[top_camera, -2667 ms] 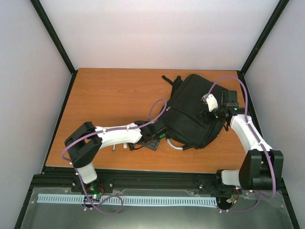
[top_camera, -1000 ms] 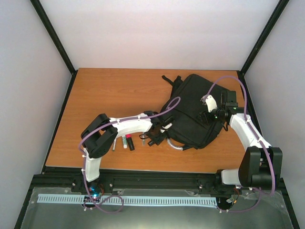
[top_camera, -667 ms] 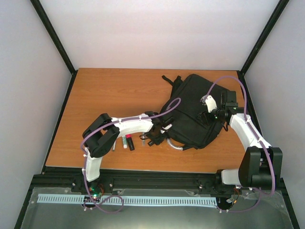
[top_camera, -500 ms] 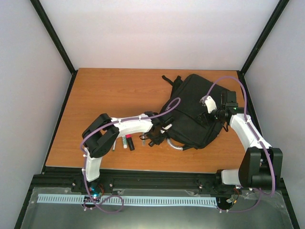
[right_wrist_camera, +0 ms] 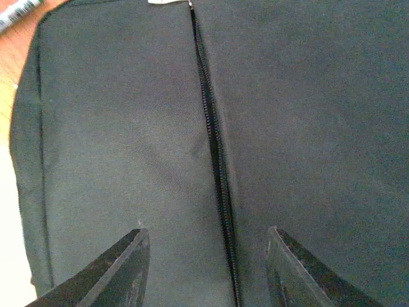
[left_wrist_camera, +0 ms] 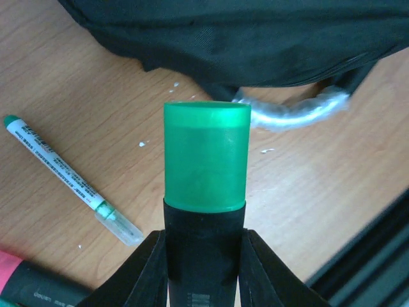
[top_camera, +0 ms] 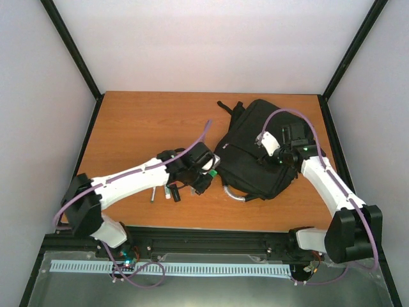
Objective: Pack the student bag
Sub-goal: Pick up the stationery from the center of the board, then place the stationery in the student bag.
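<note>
The student bag is a large black fabric backpack lying flat at the right of the table, with a grey-silver handle loop at its near edge. My left gripper hovers just left of the bag and is shut on a black highlighter with a green cap; the cap points toward the bag and its handle loop. My right gripper is open just above the bag's top, with an open zip running between its fingers.
A white pen with green ends and a pink-and-black marker lie on the wood left of the bag. These pens sit under my left forearm. Black frame posts and white walls enclose the table.
My left gripper closed on the green-capped highlighter and lifted it toward the bag, the arm stretching out low. My right gripper shifted a little left over the bag.
</note>
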Available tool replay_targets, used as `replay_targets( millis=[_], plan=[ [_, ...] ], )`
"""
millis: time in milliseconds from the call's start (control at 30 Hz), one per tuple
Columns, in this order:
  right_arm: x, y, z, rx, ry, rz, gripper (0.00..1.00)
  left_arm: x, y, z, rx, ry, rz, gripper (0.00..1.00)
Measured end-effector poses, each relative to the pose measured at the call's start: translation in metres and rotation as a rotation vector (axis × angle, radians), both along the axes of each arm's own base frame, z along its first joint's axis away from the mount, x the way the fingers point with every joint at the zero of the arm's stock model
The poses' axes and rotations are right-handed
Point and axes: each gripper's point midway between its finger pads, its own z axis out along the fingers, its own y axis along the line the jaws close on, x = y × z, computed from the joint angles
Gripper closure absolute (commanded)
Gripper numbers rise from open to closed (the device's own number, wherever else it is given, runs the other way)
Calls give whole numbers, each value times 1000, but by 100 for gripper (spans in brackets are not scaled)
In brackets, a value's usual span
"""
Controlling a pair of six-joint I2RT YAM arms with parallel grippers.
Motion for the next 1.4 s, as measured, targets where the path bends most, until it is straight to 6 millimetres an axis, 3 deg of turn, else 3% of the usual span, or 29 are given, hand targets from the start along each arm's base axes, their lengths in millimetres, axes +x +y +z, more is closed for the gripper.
replay_targets(
  millis=[233,467,567,633,733,867,967,1333,1400],
  plan=[
    [12,1,-17,-182,-41,0,51,-17,-13,42,-230,7,4,91],
    [28,-5,-39,-309,-44,-31,56,-18,-35,63,-417,19,21,94],
    [36,-11,-48,-350,-44,-59,66,-16,-42,68,-458,18,30,94],
    [40,-14,-53,-371,-45,-76,81,-13,-46,70,-478,14,35,93],
    [44,-17,-54,-388,-53,-94,89,-8,-52,65,-479,16,39,93],
    [43,-17,-46,-381,-69,-98,93,1,-62,48,-446,33,46,95],
    [41,-15,-30,-359,-93,-99,94,11,-75,37,-422,43,49,96],
    [29,4,15,-204,-132,-83,96,54,-141,25,-474,58,48,99],
    [27,7,20,-182,-136,-81,91,60,-148,19,-476,67,61,99]
  ],
)
